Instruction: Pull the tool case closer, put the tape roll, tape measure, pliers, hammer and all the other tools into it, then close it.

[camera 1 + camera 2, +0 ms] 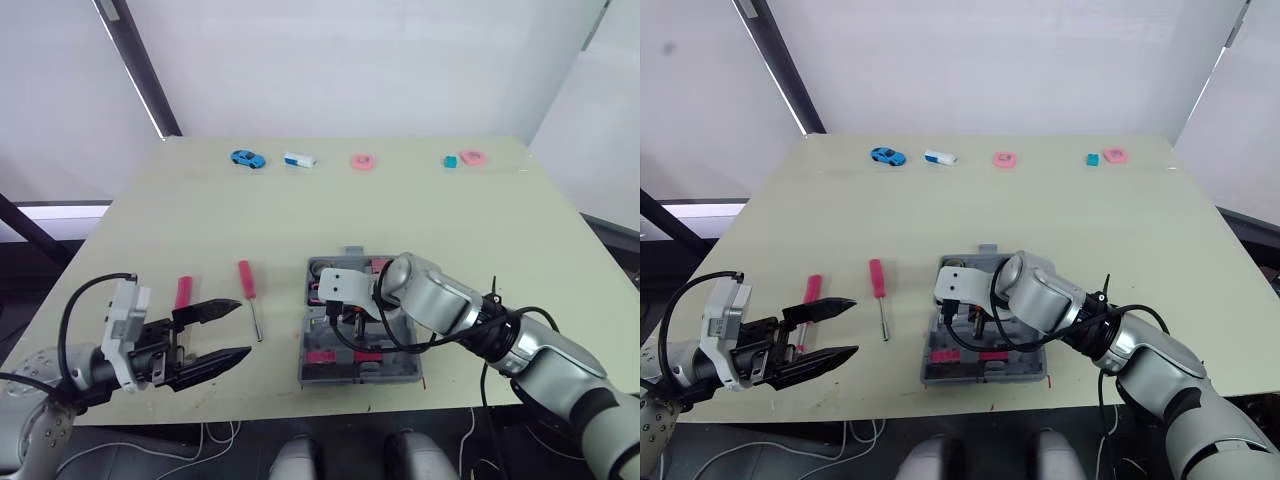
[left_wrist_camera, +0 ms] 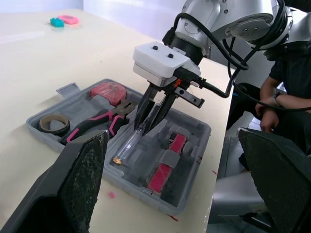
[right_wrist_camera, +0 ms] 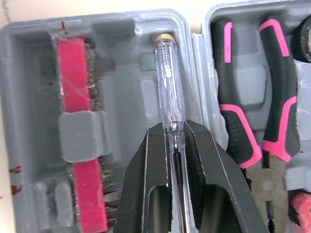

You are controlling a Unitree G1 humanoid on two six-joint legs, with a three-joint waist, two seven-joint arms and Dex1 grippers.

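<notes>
Tool case sits open at the near edge of the table, right of centre, with the pliers, tape roll and pink tape measure lying in its far half. My right gripper is clamped on the shaft of a clear-handled tester screwdriver, holding it low over the near half, between the pink bit rack and the hinge. I judge the step in hand is seating this screwdriver. To do it well, I want it laid flat and parallel to the hinge, brass cap toward the case's left wall. I should let go only once the handle rests down, so it cannot roll onto the rack or block the lid. My left gripper hovers with fingers spread at the near left, close to a red-handled screwdriver and another red-handled tool on the table, which I judge come next
</notes>
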